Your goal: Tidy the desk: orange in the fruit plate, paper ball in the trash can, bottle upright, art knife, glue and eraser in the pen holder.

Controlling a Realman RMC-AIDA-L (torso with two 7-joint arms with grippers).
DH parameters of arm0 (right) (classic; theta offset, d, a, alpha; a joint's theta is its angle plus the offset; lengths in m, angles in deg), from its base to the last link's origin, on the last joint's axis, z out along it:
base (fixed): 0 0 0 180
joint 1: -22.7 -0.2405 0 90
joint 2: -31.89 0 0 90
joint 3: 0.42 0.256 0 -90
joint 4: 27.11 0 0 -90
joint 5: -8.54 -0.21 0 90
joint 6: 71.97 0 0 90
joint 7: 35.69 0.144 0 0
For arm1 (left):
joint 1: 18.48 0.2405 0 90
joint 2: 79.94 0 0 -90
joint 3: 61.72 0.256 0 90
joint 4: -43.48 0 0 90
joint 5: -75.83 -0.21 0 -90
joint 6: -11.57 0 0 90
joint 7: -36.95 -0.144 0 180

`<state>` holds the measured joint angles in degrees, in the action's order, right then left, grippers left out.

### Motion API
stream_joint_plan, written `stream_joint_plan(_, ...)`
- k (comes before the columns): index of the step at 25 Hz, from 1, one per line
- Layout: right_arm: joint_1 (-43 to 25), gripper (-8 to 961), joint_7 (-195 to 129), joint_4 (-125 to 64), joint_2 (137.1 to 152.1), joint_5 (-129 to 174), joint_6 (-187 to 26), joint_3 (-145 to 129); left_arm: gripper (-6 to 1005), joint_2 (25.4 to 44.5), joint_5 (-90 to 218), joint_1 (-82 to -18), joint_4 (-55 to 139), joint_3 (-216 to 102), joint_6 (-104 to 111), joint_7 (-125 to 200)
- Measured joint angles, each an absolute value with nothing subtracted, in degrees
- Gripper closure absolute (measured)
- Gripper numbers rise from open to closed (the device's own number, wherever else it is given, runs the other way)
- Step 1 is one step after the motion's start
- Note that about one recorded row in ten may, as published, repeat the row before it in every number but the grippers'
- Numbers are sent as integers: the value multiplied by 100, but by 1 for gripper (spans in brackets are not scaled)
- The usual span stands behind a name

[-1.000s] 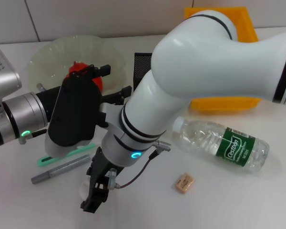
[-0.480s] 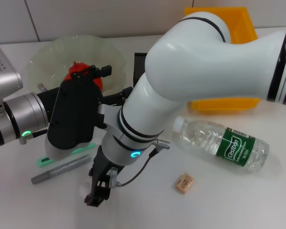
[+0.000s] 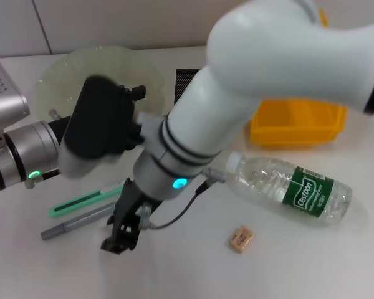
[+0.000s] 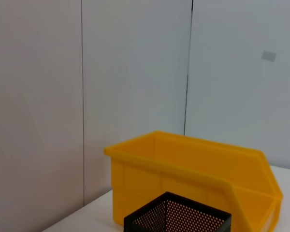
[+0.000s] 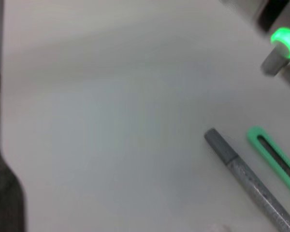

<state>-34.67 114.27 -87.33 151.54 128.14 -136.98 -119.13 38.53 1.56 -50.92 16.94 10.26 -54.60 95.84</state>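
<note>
I am looking down on a plain white bench [image 3: 299, 261] that runs back to a pale panelled wall [image 4: 135, 72] with thin dark seams. My right gripper [image 3: 120, 240] sits low in the lower left of the head frame, just above the bench; I cannot tell whether it is clenched or released. Just up and left of it lies the slim grey bar of a marker pen [image 3: 75, 223], with the flat mint-green art knife beside it. The left gripper [image 3: 100, 124], mostly hidden behind the black blurred wrist part of my right arm at centre left, hangs in front of the pale-green ruffled glass fruit plate [image 3: 62, 75]; its state I cannot tell either. The clear plastic bottle with green label [image 3: 287, 185] lies on its side at right, the small tan eraser [image 3: 240, 239] below it. The bright yellow trash can [image 3: 297, 124] stands at upper right, the black mesh pen holder [image 3: 186, 84] just left of it.
</note>
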Motion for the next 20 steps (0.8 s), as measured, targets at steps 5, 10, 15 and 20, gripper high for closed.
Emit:
stream_joint_plan(5, -2905, 600, 11013, -9494, 15118, 13022, -15226, -10189, 166, 3842, 156, -5052, 1689, 1024, -5460, 9584)
stream_joint_plan(10, -2094, 608, 10739, -10814, 15108, 13256, -16246, -9072, 166, 3827, 156, -5010, 1686, 1017, -5461, 9584)
stream_joint_plan(15, -1336, 607, 10465, -11885, 15106, 13255, -16550, -7938, 166, 3828, 156, -4991, 1696, 1022, -5471, 9627)
stream_joint_plan(20, -887, 608, 10216, -12263, 15110, 13273, -16462, -7076, 166, 3840, 158, -4938, 1695, 1116, -5757, 9623)
